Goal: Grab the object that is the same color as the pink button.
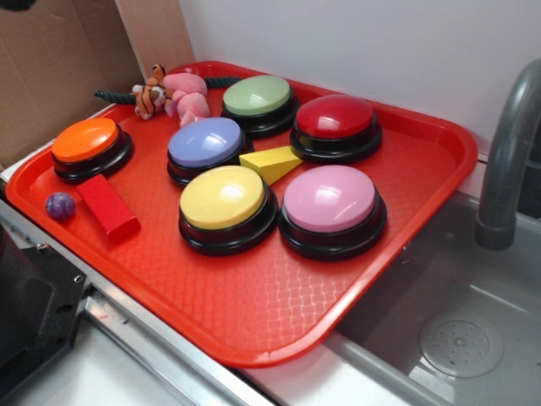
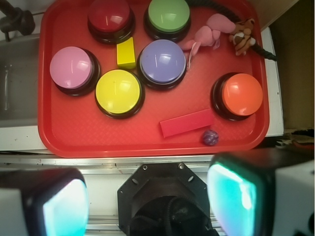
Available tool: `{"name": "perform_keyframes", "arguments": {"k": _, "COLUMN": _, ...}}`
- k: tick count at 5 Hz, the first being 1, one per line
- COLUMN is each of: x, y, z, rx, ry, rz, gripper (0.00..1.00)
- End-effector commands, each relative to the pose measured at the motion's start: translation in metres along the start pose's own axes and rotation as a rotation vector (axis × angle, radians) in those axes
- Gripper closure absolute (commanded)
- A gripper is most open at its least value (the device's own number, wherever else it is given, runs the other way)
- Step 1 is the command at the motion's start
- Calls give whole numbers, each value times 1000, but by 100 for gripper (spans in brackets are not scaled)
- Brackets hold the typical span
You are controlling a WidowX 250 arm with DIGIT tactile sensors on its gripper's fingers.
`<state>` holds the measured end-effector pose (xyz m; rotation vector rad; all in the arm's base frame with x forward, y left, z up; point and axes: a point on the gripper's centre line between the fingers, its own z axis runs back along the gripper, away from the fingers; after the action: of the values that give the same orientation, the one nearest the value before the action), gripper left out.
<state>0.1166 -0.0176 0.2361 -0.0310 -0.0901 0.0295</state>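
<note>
On my wrist view the gripper hangs spread wide off the red tray, holding nothing. The pink bunny lies at one o'clock of the lavender button, apparently touching the tiger plush. Both views show the pink button beside the sink.

The tool's fingers are blurred and cut off by the wrist view's lower edge; the dark rope is partly hidden behind the plush toys.
</note>
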Motion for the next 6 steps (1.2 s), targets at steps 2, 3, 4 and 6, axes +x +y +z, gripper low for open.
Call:
{"name": "perform_keyframes", "arguments": {"k": 2, "x": 23, "y": 9, "z": -13, "rx": -5, "ry": 5, "rz": 111, "gripper": 0}}
{"name": "perform_keyframes", "arguments": {"k": 3, "x": 44, "y": 23, "z": -29, "rx": -15, "ry": -21, "rz": 258, "gripper": 0}}
{"name": "perform_keyframes", "arguments": {"k": 4, "x": 71, "y": 45, "z": -55, "rx": -18, "ry": -59, "rz": 417, "gripper": 0}}
{"name": "perform_keyframes", "arguments": {"k": 6, "x": 105, "y": 92, "z": -85, "rx": -35, "ry": -162, "rz": 673, "gripper": 0}}
